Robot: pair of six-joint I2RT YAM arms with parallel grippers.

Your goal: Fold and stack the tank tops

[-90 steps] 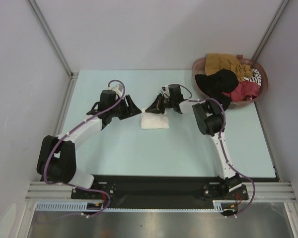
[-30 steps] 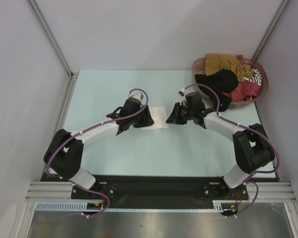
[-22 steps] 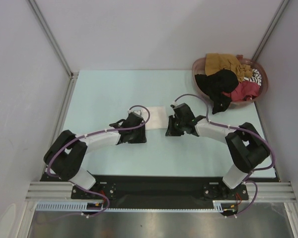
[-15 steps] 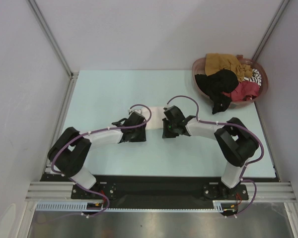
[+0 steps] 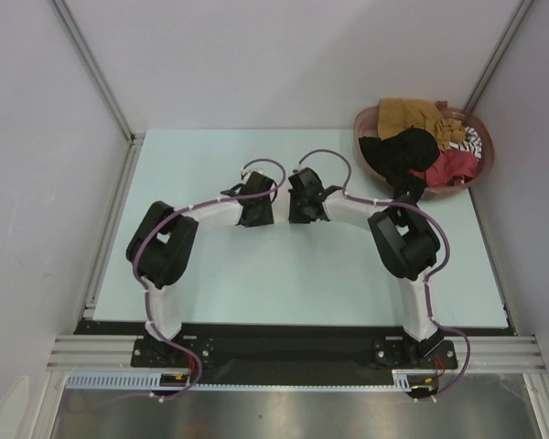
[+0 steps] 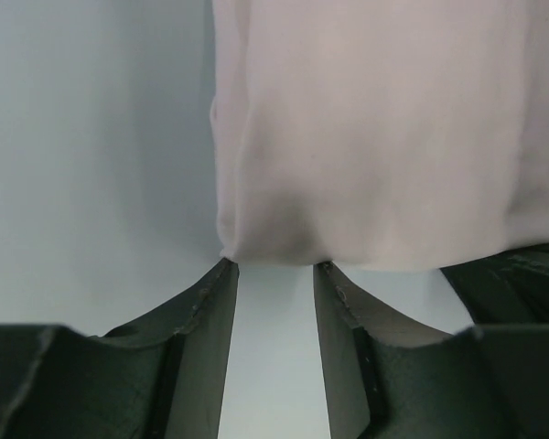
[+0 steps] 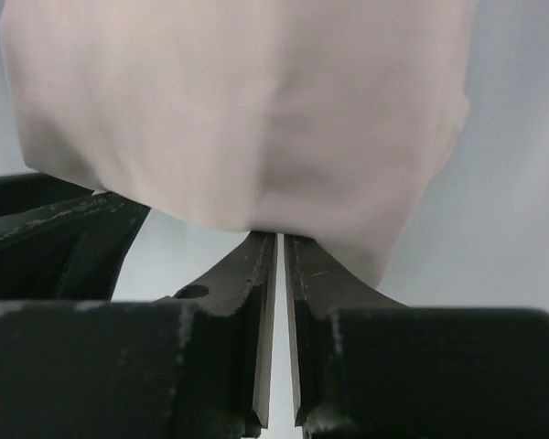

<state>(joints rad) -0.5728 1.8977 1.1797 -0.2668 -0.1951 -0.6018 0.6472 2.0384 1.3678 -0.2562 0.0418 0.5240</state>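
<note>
So far, only the white tank top appeared folded; it was laid well left of the basket. Its hem was pinched by the right gripper, while the left gripper was held parted there, unclamped. The other tank tops were left heaped in the basket.

A pale mint table fills the middle of the enclosure, matte and evenly lit, with only soft shadows. Plain light-grey walls close it in at the back, left and right. Slanting aluminium posts mark the left and right rear corners. Along the near edge run a black strip and an aluminium rail. Below the rail lies a brushed metal surface with a dull sheen.
</note>
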